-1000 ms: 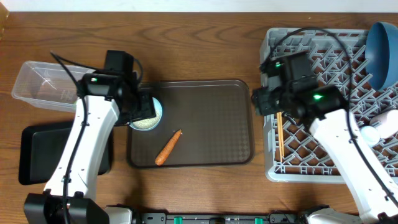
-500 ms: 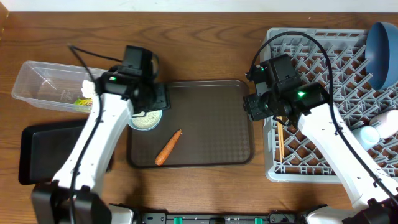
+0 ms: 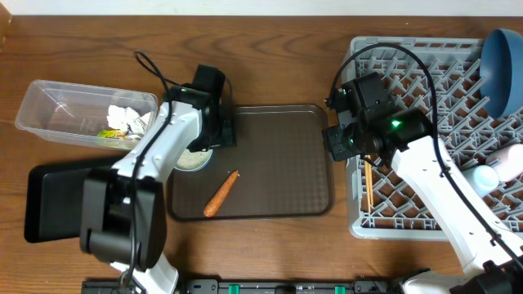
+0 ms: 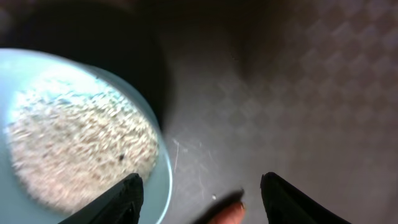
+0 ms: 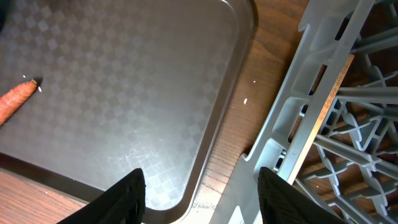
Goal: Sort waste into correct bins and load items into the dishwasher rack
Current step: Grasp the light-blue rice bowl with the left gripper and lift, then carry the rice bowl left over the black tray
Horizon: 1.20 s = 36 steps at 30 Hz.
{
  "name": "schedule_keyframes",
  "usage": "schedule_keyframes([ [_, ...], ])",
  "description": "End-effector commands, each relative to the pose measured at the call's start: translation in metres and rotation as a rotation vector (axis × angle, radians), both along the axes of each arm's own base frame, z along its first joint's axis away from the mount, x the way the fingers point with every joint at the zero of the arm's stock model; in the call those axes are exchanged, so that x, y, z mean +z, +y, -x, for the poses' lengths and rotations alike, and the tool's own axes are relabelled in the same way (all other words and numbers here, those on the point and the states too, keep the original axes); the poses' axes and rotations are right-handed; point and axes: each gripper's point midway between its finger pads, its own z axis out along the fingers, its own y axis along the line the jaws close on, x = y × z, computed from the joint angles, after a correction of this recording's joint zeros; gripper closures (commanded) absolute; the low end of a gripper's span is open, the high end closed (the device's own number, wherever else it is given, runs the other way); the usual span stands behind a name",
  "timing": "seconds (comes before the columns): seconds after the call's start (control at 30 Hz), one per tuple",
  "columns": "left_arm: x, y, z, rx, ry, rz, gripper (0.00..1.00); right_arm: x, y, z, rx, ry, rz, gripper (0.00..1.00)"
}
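My left gripper [image 3: 215, 135] [image 4: 202, 186] is open and empty, low over the brown tray beside a light blue bowl [image 3: 193, 157] [image 4: 158, 180] of white rice [image 4: 74, 137]. An orange carrot [image 3: 221, 193] lies on the tray; its tip shows between the left fingers [image 4: 227, 213] and in the right wrist view [image 5: 15, 99]. My right gripper [image 3: 339, 143] [image 5: 202, 180] is open and empty over the gap between tray and grey rack [image 3: 425, 139] [image 5: 286, 143]. Chopsticks [image 3: 368, 184] [image 5: 329, 99] lie in the rack. The clear tub [image 3: 49, 110] holds tissue pieces [image 3: 124, 117] and a wrapper [image 3: 109, 134].
The brown serving tray [image 3: 278, 155] [image 5: 124, 93] sits at centre. A black tray [image 3: 49, 200] lies front left. A dark blue plate [image 3: 500, 69] stands in the rack's far right corner, and a white cup [image 3: 490, 175] sits at its right side.
My left gripper has moved right past the rice bowl, and the arm has swung off the clear tub, uncovering the tissue and wrapper. The right gripper has shifted slightly left.
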Motion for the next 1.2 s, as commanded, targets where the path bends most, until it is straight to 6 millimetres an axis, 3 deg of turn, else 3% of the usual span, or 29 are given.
schedule_keyframes([
  [0.0, -0.017, 0.004, 0.004, 0.01, 0.041, -0.029, 0.37, -0.003, 0.0, 0.0, 0.002, 0.004, 0.016, 0.42],
  [0.1, -0.025, 0.004, 0.004, 0.01, 0.058, -0.033, 0.39, -0.003, 0.0, 0.0, 0.002, 0.004, 0.016, 0.43],
  [0.3, -0.031, 0.002, 0.003, 0.006, 0.061, -0.034, 0.53, -0.003, 0.0, 0.0, 0.002, 0.004, 0.016, 0.43],
  [0.53, -0.042, -0.008, 0.002, -0.023, 0.066, -0.037, 0.56, -0.003, -0.001, 0.001, 0.002, 0.01, 0.019, 0.44],
  [0.67, -0.049, -0.01, 0.006, -0.029, 0.088, -0.044, 0.65, -0.004, -0.001, 0.002, 0.002, 0.012, 0.02, 0.44],
  [0.93, -0.044, -0.009, 0.008, -0.029, 0.091, -0.045, 0.92, -0.004, -0.001, 0.002, 0.002, 0.012, 0.02, 0.44],
  [1.17, -0.02, 0.009, 0.012, -0.021, 0.059, -0.13, 0.94, -0.004, -0.001, 0.002, 0.002, 0.013, 0.02, 0.44],
])
